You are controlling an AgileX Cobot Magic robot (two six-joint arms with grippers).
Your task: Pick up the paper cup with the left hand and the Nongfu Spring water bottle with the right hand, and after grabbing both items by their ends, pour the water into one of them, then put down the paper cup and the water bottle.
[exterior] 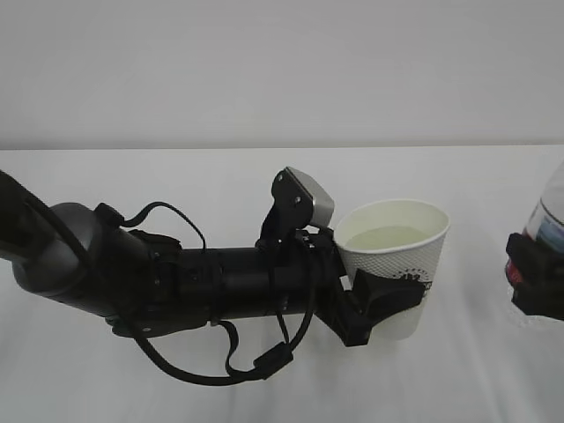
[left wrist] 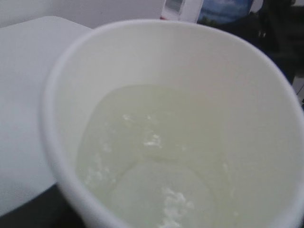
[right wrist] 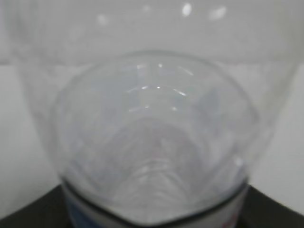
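Clamped around the lower wall of the paper cup [exterior: 394, 260], the left hand [exterior: 381, 300] holds it upright near the middle of the white table [exterior: 176, 185], with water [left wrist: 152, 156] already pooled inside. At the table's right edge the right hand [exterior: 533, 278] grips the Nongfu Spring water bottle [exterior: 548, 216], so pouring looks done. Next, both should be lowered level and released.

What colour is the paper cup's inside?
White, holding clear water; the paper cup shows it best in the left wrist view.

White dimpled paper cup [exterior: 398, 256], dark logo; red-labelled bottle [exterior: 548, 231]
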